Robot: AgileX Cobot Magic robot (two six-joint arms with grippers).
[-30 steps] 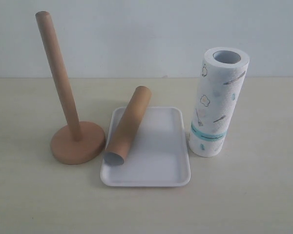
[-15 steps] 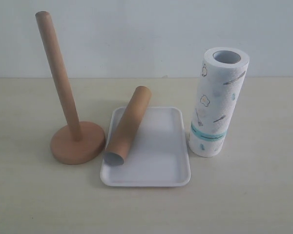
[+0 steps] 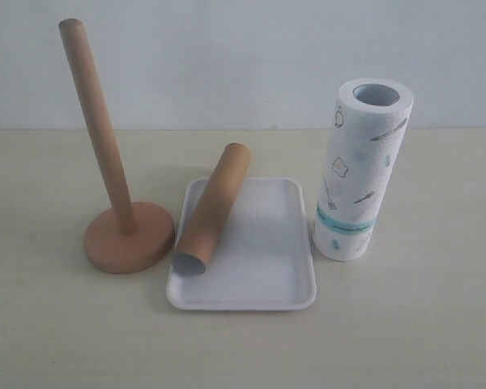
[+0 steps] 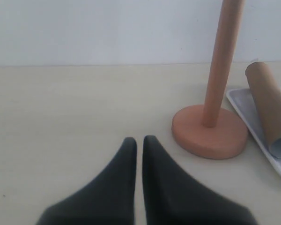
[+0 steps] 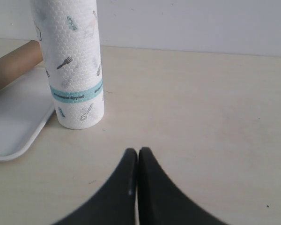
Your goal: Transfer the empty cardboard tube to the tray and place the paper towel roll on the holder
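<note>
The empty cardboard tube (image 3: 211, 209) lies slanted along the left side of the white tray (image 3: 267, 259), its grey open end facing front. Left of the tray stands the wooden holder (image 3: 128, 235), its post bare. The paper towel roll (image 3: 358, 170) stands upright on the table just right of the tray. Neither gripper shows in the exterior view. In the left wrist view my left gripper (image 4: 139, 139) is shut and empty, apart from the holder (image 4: 210, 132) and the tube (image 4: 268, 105). My right gripper (image 5: 137, 151) is shut and empty, short of the roll (image 5: 75, 65) and the tray (image 5: 18, 112).
The beige tabletop (image 3: 421, 324) stretches around the objects. A pale wall (image 3: 243, 57) runs along its far edge.
</note>
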